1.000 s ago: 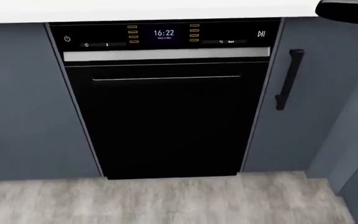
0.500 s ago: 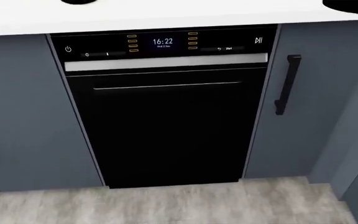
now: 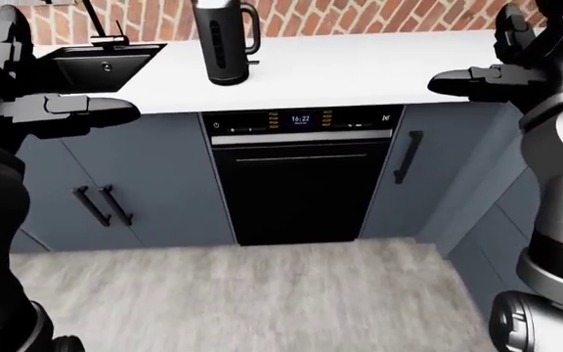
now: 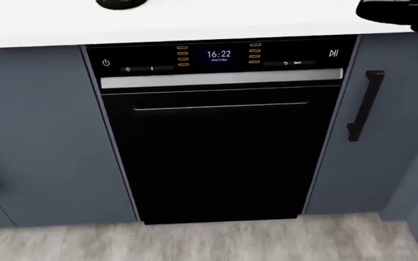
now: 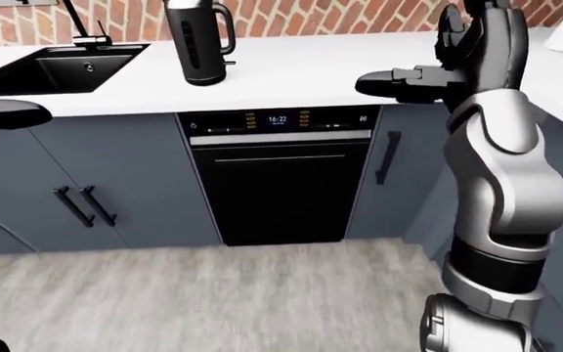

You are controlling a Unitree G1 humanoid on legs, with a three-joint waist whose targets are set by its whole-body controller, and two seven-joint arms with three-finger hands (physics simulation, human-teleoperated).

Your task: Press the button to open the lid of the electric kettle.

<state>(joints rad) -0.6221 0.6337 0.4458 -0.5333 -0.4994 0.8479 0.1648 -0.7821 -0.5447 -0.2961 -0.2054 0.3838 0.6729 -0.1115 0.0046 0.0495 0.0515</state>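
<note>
The black electric kettle [image 3: 225, 40] stands upright on the white counter [image 3: 359, 66], above the left side of the black appliance. Its top is cut off by the top edge of both eye views, so the lid and button do not show. In the head view only its base [image 4: 120, 3] shows at the top edge. My left hand [image 3: 115, 111] is open, fingers stretched out, at the upper left and well short of the kettle. My right hand [image 3: 447, 79] is open, fingers pointing left, over the counter's edge to the right of the kettle.
A black built-in appliance [image 4: 220, 147] with a lit 16:22 display sits under the counter. A black sink [image 3: 101, 62] with a faucet lies left of the kettle. Grey cabinets with black handles [image 4: 361, 106] flank the appliance. A brick wall runs behind.
The whole head view has shifted down and to the right, so the camera moved. The kettle's base has come into view at the top edge. My right hand stays in the top right corner.
</note>
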